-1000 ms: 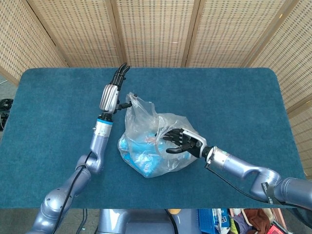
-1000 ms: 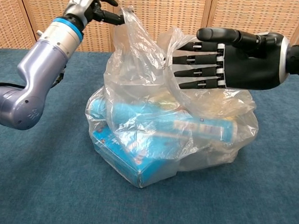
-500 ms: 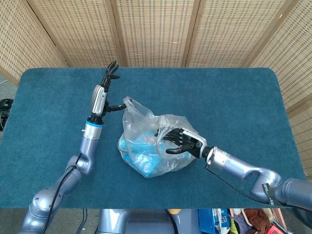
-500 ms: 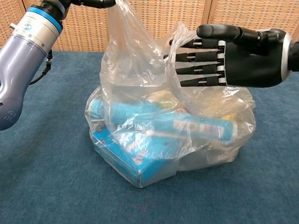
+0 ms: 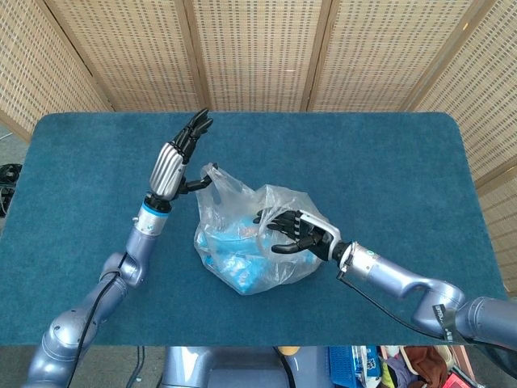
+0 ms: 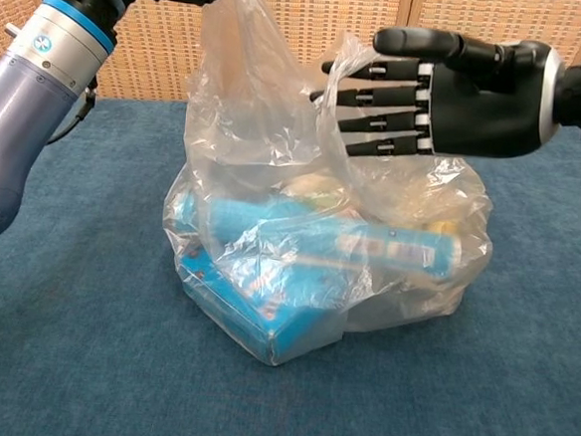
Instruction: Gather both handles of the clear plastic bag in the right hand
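The left hand's thumb hooks one handle [image 6: 218,3] up off the clear plastic bag [image 5: 246,242] sitting mid-counter [image 5: 388,162]; carry it right, across the right hand [image 6: 449,94], whose spread fingers have the other handle [image 6: 346,62] draped on them, ungripped

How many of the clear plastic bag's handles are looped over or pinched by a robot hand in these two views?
2. One handle is looped high over the left hand's thumb; the other handle loops over the straight fingers of the right hand.
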`<state>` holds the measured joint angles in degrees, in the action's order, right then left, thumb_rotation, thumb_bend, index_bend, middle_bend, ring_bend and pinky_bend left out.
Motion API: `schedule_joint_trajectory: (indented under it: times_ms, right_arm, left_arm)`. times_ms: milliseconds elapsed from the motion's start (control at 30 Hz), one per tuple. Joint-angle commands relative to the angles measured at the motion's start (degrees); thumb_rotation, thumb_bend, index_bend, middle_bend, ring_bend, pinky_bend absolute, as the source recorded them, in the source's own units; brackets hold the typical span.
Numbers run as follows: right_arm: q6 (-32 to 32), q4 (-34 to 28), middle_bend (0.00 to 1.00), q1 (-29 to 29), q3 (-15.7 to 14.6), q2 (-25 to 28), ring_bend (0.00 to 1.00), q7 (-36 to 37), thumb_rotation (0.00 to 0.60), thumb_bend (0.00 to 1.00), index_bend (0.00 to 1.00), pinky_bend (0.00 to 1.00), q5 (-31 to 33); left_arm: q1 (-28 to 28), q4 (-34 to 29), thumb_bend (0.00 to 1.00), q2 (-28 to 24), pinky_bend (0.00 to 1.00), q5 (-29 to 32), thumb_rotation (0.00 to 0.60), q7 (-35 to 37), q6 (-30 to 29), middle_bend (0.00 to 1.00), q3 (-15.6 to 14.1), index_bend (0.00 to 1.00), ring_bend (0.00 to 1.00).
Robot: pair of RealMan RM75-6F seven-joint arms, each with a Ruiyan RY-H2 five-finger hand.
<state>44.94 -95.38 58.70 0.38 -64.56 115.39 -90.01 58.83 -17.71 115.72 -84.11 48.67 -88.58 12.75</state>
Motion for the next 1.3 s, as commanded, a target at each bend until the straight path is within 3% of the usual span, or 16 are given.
schedule_joint_trajectory:
  times_ms: [33, 333, 867, 1033, 1300]
  right_arm:
    - [0.23, -1.12, 0.25, 0.11, 1.29, 1.14, 0.05, 0.51, 0.600, 0.05, 0.23, 0.00, 0.71]
    - [-0.68, -3.70, 0.26, 0.61, 4.34, 3.56, 0.06, 1.21, 0.600, 0.05, 0.23, 0.00, 2.13]
    - [-3.41, -3.63, 0.27, 0.86, 7.20, 1.64, 0.12, 2.36, 0.600, 0.08, 0.23, 0.00, 4.05]
    - [-4.45, -2.99, 0.31, 0.94, 8.09, 0.32, 0.15, 1.34, 0.600, 0.08, 0.23, 0.12, 4.81]
    - [-6.42, -3.01, 0.39, 1.28, 9.39, -0.63, 0.25, -0.11, 0.600, 0.08, 0.24, 0.12, 6.03]
  left_arm:
    - [0.16, 0.39, 0.45, -1.24, 0.25, -1.88, 0.600, -1.99, -1.83, 0.00, -1.70, 0.00, 0.11]
    - [0.60, -2.70, 0.45, -3.61, 0.25, -3.16, 0.600, -4.47, -4.36, 0.00, -2.42, 0.00, 0.11]
    - [1.12, -7.81, 0.44, -6.38, 0.25, -4.66, 0.600, -8.80, -5.39, 0.00, -3.01, 0.00, 0.11]
    - [1.09, -9.64, 0.45, -7.23, 0.25, -5.22, 0.600, -10.19, -5.73, 0.00, -3.15, 0.00, 0.11]
    - [1.32, -11.45, 0.45, -8.58, 0.25, -5.39, 0.600, -11.85, -5.78, 0.00, -2.66, 0.00, 0.11]
